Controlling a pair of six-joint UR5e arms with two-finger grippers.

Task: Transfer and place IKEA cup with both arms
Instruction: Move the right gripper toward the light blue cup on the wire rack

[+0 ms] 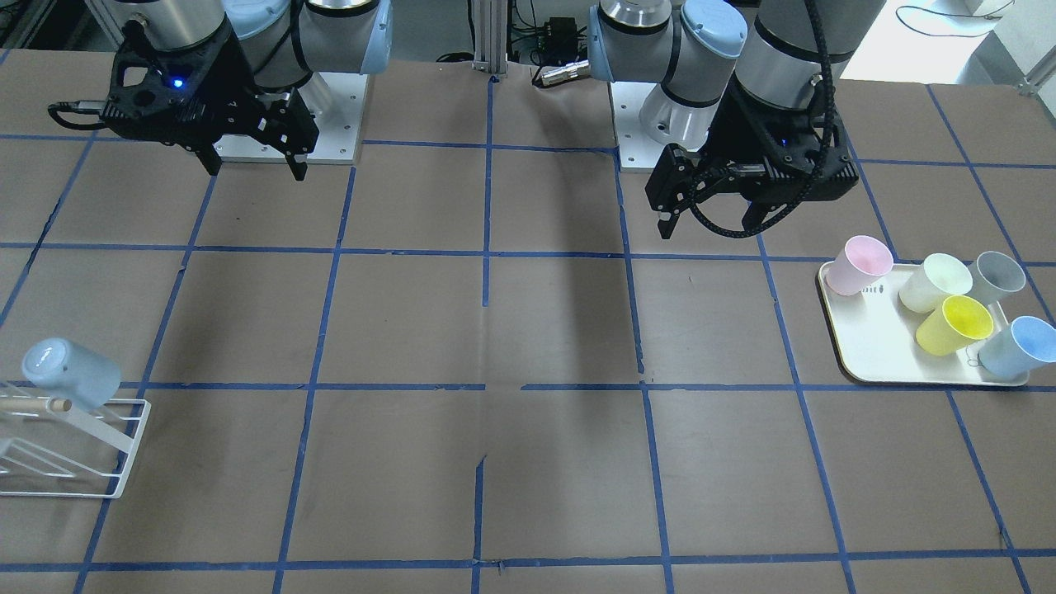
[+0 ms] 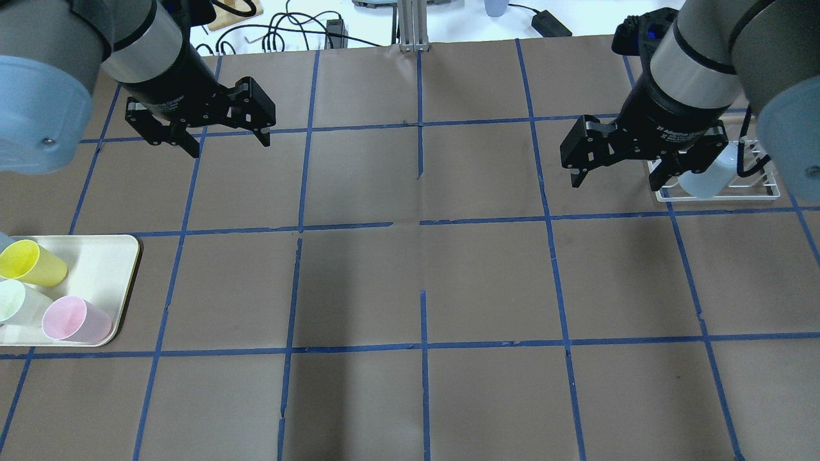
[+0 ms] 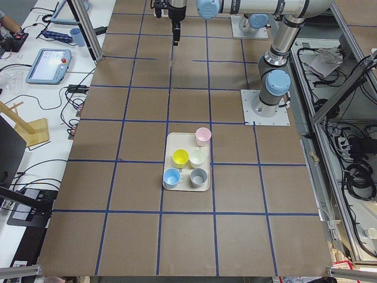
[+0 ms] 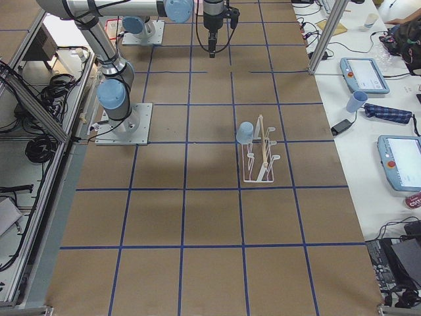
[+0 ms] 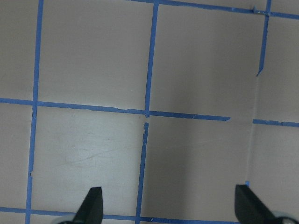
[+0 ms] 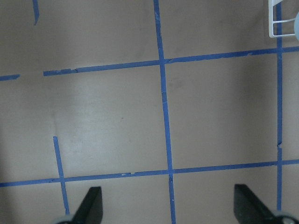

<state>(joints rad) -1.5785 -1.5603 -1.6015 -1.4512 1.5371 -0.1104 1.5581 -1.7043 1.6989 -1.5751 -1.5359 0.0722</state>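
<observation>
One brown taped surface (image 2: 410, 288) lies under the left tool (image 2: 229, 147) and right tool (image 2: 616, 184), both empty with fingers spread apart. A cream tray (image 1: 874, 346) sits at the robot's left. On the white wire rack (image 1: 132, 450) at its right, the IKEA cup (image 1: 70, 373) hangs inverted.

Even, diffuse light falls from above on the brown table (image 1: 412, 313), bright enough that colours read clean, and no shadow has a hard edge. In the front-facing view a broad, soft dark band runs from far to near down the middle of the table; the overhead view shows the same dim patch at centre. The floor (image 1: 932, 41) at the far right of the front-facing view is blown out to white. A blue light (image 1: 176, 82) glows on the housing of the right gripper (image 1: 254, 167). Both wrist views are soft and slightly grainy, with a pale sheen on the paper, and the dark fingertips (image 5: 93, 205) of the left gripper (image 5: 170, 205) at the near edge are blurred. The side views stay sharp across the whole table
</observation>
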